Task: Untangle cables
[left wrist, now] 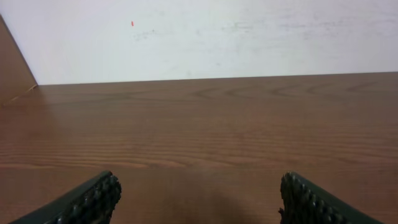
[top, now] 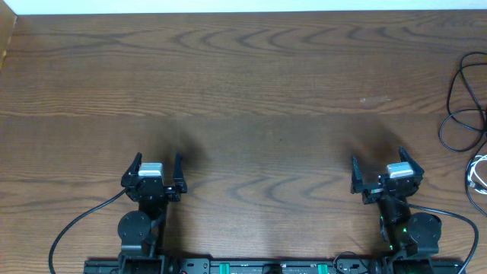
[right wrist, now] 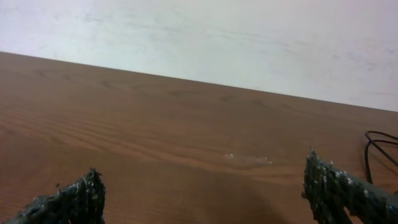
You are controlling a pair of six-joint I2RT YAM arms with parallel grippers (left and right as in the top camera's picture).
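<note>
Left gripper (top: 157, 160): sitting near the front of the wooden table (top: 251, 91); jaws standing wide open; holding nothing
Right gripper (top: 378, 158): gaping wide too; gripping nothing (only bare wood is showing between its fingers (right wrist: 339, 190))
Black cable (top: 463, 99): lying in loose loops at the far right edge of the table, off to the right of the right gripper
White cable (top: 477, 173): curling at the same edge, just nearer the front; partly running out of view; I cannot tell if the two are touching

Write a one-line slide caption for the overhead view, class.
Left gripper and right gripper open and empty; black cable and white cable lie untouched at the wooden table's right edge.
</note>
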